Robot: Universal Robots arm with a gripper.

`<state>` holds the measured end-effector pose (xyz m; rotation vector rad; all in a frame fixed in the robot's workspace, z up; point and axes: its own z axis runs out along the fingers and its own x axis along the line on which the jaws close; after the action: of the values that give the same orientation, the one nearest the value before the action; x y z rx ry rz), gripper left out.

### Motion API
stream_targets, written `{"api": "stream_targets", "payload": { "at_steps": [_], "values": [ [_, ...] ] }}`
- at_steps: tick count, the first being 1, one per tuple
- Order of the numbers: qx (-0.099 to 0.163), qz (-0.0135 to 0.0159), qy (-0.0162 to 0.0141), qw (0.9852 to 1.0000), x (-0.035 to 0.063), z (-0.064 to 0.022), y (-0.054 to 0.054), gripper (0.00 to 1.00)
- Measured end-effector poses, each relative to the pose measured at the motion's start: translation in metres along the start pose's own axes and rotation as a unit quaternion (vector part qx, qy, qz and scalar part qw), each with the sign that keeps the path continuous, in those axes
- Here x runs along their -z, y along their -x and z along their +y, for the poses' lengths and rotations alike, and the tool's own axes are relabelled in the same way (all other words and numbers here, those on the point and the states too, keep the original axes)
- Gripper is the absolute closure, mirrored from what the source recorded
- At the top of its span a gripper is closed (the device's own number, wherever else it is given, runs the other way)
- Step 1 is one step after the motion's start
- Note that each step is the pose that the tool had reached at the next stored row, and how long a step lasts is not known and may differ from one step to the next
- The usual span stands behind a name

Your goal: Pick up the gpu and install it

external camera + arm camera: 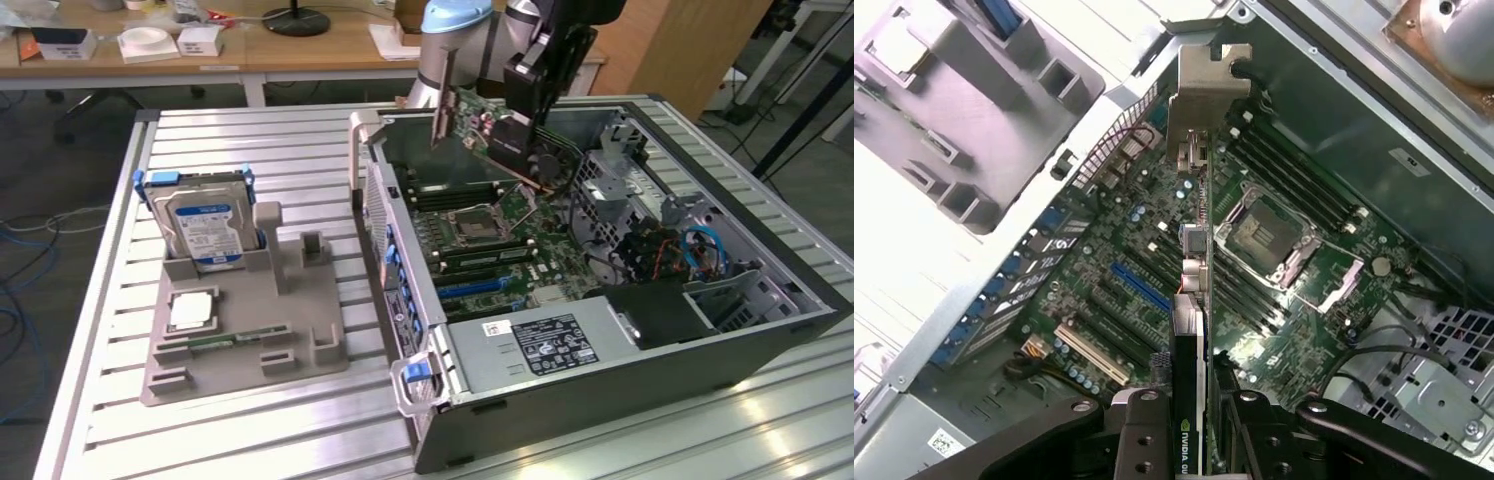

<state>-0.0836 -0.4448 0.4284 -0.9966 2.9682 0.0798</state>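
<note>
Item: gpu (481,120), clamped edge-on in half-closed gripper (1191,420), above motherboard (527,245). Blue slot (470,288) lies toward six o'clock, seemingly offset. Square the card's edge over it before lowering.

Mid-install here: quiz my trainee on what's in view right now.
1. True or false: the claw grips the black-faced, green-backed gpu card with the silver bracket.
2. The card hangs over: A) a wooden desk, B) the open black computer case, C) a cardboard box.
3. On which side of the case, in the exterior view, stands the silver hard drive with the blue-white label?
Key: 1 true; 2 B; 3 left.
</note>
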Motion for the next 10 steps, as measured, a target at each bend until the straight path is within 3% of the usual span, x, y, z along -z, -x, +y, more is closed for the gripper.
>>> {"api": "stream_targets", "payload": {
  "at_steps": [10],
  "values": [
    [0.032, 0.0014, 0.0008, 0.9995, -0.0007, 0.0, 0.0, 0.74]
  ]
}}
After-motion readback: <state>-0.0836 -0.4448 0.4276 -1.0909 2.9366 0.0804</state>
